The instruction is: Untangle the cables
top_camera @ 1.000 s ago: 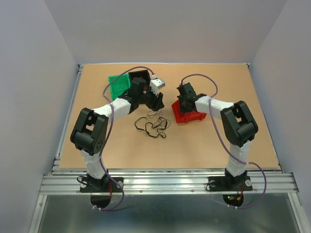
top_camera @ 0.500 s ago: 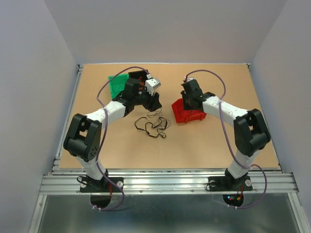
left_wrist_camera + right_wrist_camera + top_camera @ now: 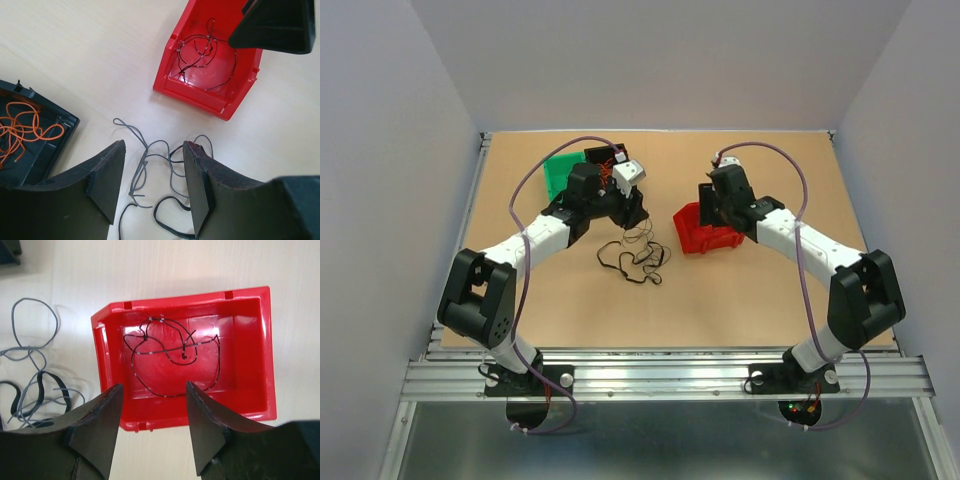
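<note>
A loose tangle of cables lies on the table; the left wrist view shows a grey cable looped over a thicker black cable. My left gripper hovers above the tangle's far end, open, with nothing between its fingers. A thin black cable lies coiled by itself inside the red bin. My right gripper hangs over that bin's near wall, open and empty.
A black bin holding an orange cable sits at the back left, with a green bin beside it. The grey cable reaches close to the red bin's left side. Raised rails edge the table.
My right gripper has opened above the red bin and shifted slightly right. The left arm has drawn back and up a little, with its gripper staying above the tangle. The tangle has not moved.
</note>
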You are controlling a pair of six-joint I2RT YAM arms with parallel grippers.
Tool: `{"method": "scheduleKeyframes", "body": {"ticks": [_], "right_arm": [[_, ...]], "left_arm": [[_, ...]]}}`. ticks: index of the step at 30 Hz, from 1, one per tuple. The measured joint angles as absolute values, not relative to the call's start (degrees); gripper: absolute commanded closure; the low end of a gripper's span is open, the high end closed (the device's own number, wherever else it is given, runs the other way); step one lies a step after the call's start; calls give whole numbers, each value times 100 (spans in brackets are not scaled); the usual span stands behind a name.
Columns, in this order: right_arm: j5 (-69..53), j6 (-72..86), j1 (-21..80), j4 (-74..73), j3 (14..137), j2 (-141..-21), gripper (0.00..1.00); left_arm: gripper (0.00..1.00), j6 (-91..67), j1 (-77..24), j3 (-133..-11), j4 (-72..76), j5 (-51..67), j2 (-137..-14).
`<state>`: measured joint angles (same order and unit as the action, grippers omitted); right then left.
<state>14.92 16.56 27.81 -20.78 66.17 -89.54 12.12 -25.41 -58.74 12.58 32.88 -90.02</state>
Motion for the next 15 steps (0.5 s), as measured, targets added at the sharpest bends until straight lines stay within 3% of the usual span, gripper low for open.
{"method": "scheduleKeyframes", "body": {"ticks": [3,7,15], "right_arm": [[1433,1673,2836,-2058,6455,-8788,34],[1245,1678,3089,-1785,6184,-8558,30],[755,1787,3953,-554,5214,-8195,24]], "left_arm": [[29,1262,-2541,-5861,1221,3242,-9002],[26,1319,-2541,-5863,1076,3168,-9002],[25,1420,-2628,-5863,718,2779,-8897]]}}
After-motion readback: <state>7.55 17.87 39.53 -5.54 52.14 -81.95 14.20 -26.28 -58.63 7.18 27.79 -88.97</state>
